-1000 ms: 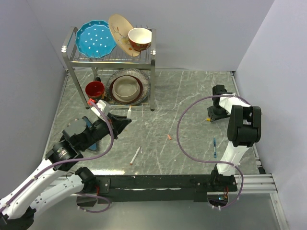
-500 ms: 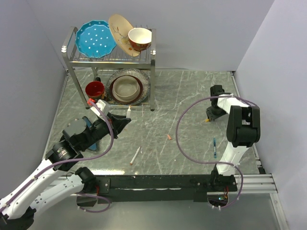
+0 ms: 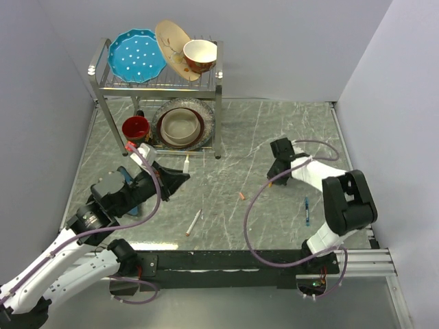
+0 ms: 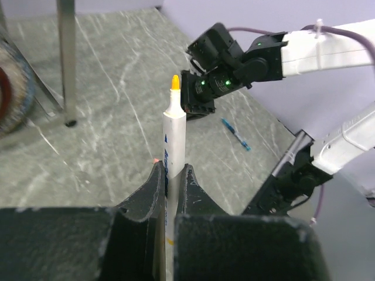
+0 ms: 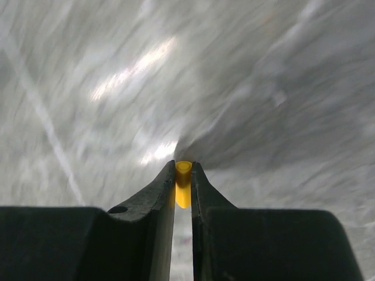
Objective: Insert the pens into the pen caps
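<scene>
Fingers of the left arm (image 4: 151, 190) are clenched on a white pen (image 4: 174, 132), whose yellow-orange tip projects forward of them, over the left part of the surface (image 3: 240, 130) and in front of the dish rack (image 3: 161, 87). Fingers of the right arm (image 5: 164, 186) are closed on a small yellow cap (image 5: 183, 182), low over the surface right of centre. A second white pen (image 3: 193, 223) lies near the front edge, an orange cap (image 3: 241, 196) lies between the two arms, and a blue pen (image 3: 306, 211) lies on the right side, close to the right arm.
</scene>
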